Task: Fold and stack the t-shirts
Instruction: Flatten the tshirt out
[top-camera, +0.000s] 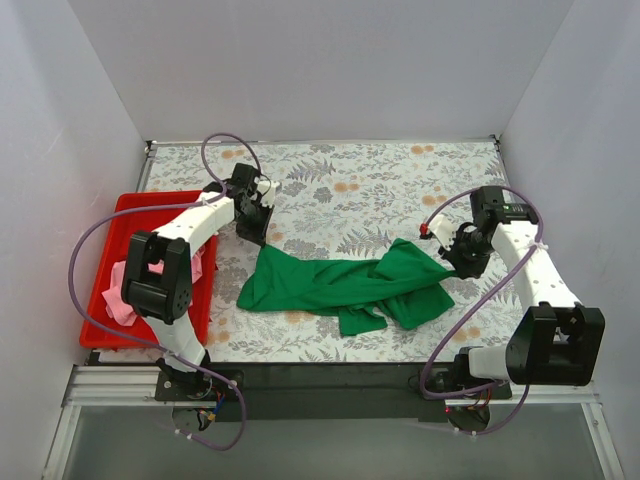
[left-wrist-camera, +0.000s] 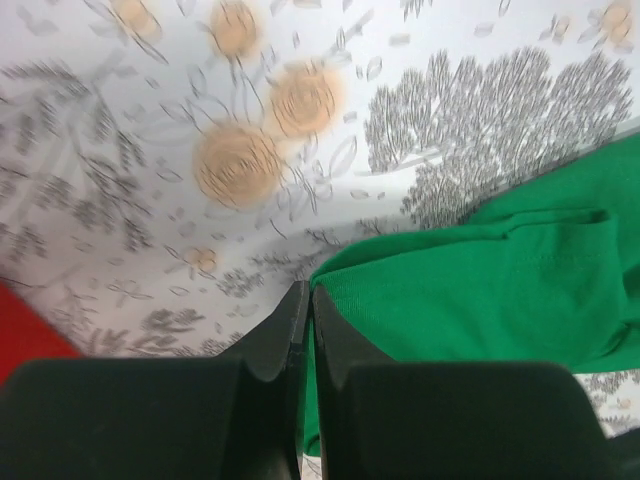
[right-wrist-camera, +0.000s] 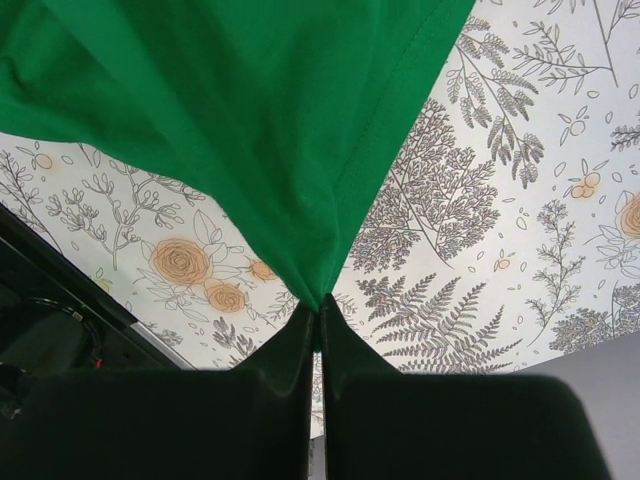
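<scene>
The bright green t-shirt lies crumpled in a long band across the middle of the floral table. My left gripper is shut on its upper left corner, with the hem starting right at the closed tips. My right gripper is shut on the shirt's right end. There the cloth rises off the table in a taut cone into the closed tips. The light pink t-shirt lies bunched in the red tray, partly behind my left arm.
The red plastic tray stands at the table's left edge, and a corner of it shows in the left wrist view. White walls close in the back and both sides. A black rail runs along the near edge.
</scene>
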